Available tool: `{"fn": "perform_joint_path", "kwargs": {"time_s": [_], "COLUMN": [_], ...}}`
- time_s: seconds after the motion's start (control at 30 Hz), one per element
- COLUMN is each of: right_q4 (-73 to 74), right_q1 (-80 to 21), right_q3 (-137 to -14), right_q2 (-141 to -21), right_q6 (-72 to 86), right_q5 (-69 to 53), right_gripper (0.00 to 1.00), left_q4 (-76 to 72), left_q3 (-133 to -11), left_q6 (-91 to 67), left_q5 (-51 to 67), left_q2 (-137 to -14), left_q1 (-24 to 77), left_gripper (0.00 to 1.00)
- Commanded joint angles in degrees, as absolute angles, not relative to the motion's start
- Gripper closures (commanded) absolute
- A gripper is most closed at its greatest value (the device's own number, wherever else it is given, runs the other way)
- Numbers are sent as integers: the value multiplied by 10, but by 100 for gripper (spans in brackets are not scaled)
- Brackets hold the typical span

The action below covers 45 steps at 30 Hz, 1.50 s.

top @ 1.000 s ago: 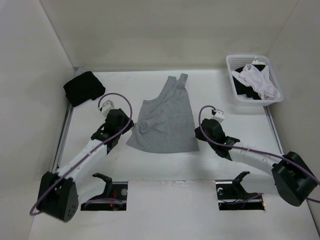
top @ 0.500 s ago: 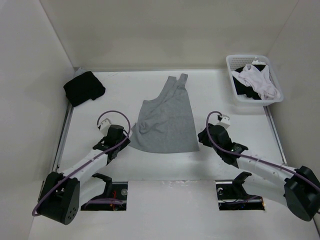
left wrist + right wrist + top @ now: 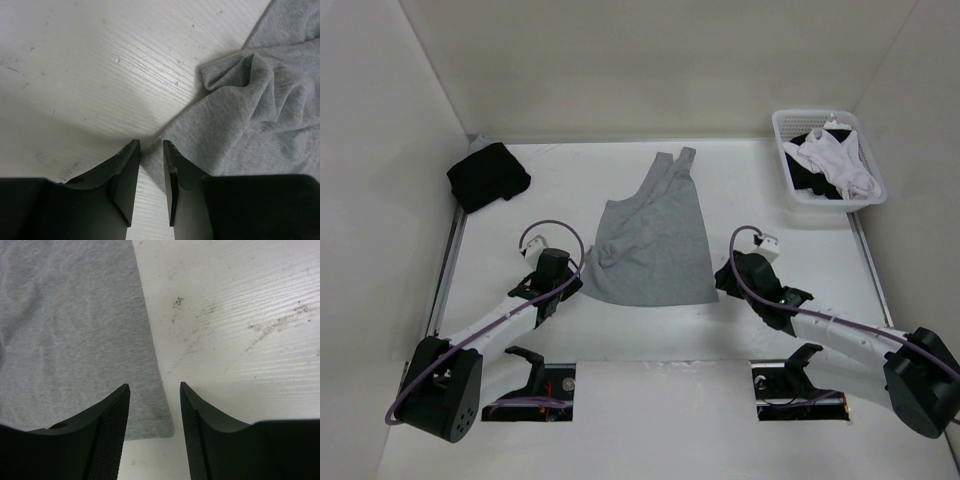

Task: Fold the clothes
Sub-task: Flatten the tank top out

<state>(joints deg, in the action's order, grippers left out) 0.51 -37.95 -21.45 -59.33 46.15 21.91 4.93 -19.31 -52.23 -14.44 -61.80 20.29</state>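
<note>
While reaching low over bench [image 3: 570, 170], straddling near corners of grey T-shirt [image 3: 655, 240] lying spread mid-bench, narrow end pointing far. At left tool [image 3: 151, 145]: standing with jaws narrowly parted, bracketing shirt's near-left edge, gripping nothing. At right tool [image 3: 155, 386]: gaping wider, left jaw riding over near-right hem corner, right jaw over bare bench, clasping nothing. Sitting well apart: black bundle [image 3: 488, 175] far left, white basket [image 3: 790, 195] far right.

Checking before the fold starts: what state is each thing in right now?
Grey shirt, laid out flat, rumpled at one lower corner.
Left gripper, narrowly open at the shirt's corner.
Right gripper, open over the shirt's edge.
Black bundle, folded.
Basket, holding white and black clothes.
</note>
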Motion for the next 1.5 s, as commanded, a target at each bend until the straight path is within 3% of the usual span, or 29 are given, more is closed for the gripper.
{"fn": "perform_joint_path", "kwargs": {"time_s": [0.0,0.2,0.3,0.53,0.9,1.2,1.47], "right_q4": [-8,-16,-11,32,196,226,218], "right_q1": [-380,-380,-380,-391,-505,-507,-494], "right_q3": [-221,-227,-242,-286,-301,-346,-360], "right_q2": [-601,-622,-661,-722,-678,-746,-793], "right_q6": [462,464,463,486,603,624,634], "right_q5": [230,232,231,234,320,353,324], "right_gripper": [50,43,42,52,52,50,68], "left_q4": [82,83,104,195,225,229,225], "left_q3": [-186,-186,-192,-213,-190,-194,-197], "left_q6": [-512,-507,-512,-519,-526,-525,-510], "left_q5": [-126,-115,-111,-117,-100,-98,-91], "left_q2": [-617,-617,-567,-444,-382,-347,-338], "left_q1": [208,212,213,232,247,258,253], "left_gripper": [77,95,99,99,99,99,99]}}
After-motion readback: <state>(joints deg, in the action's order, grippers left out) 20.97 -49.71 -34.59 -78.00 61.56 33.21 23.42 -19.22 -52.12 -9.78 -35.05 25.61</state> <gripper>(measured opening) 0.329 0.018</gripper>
